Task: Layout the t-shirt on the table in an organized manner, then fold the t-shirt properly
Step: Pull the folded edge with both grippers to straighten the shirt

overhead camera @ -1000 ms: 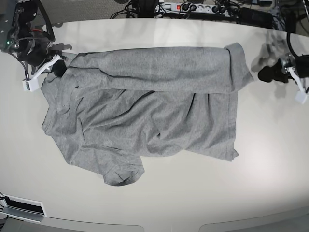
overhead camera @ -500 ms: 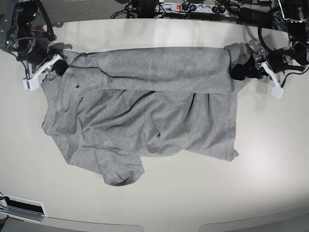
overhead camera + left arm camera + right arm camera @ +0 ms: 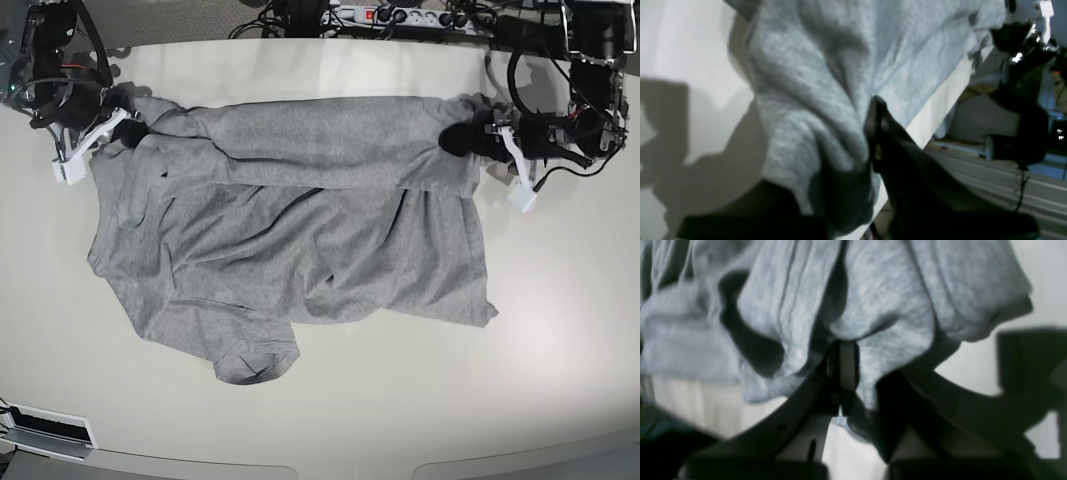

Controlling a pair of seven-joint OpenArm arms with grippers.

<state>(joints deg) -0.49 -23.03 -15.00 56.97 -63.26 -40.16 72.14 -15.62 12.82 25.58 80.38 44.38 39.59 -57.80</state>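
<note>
Since the earlier frames: left pincer (image 3: pixel 466 139) has travelled in from the bare surface at the base view's right and now sits over the shirt's right-hand end, where the cloth is drawn inward and bunched. Right pincer (image 3: pixel 128 131) remains at the opposite end.

Item: heather grey short-sleeved cotton t-shirt (image 3: pixel 300 240), lying on the large glossy off-white surface (image 3: pixel 560 330).
Orientation: long axis runs left to right across the base view. A folded-over band of cloth forms the far edge, stretched between the two pincers. One short sleeve points toward the near edge, at lower left of the garment. The near right corner lies flat. The body carries many creases. No lettering shows on the upper side.

Left pincer, wrist view (image 3: pixel 870 133): dark fingers (image 3: pixel 880 123) closed together with grey fabric (image 3: pixel 813 100) gathered against them; the cloth rises in a ridge at the grip and hangs away toward the surface (image 3: pixel 690 50). Grasp is on the folded band's right end.

Right pincer, wrist view (image 3: pixel 843 373): fingers (image 3: pixel 846 363) pressed shut on a pinch of the same grey fabric (image 3: pixel 873 306), which puckers into deep folds around the contact point. White surface (image 3: pixel 1033 280) shows beyond the hem.

Position: shirt spans between the pincers, each holding one end of the far edge; the rest of the garment lies toward the near side of both.
</note>
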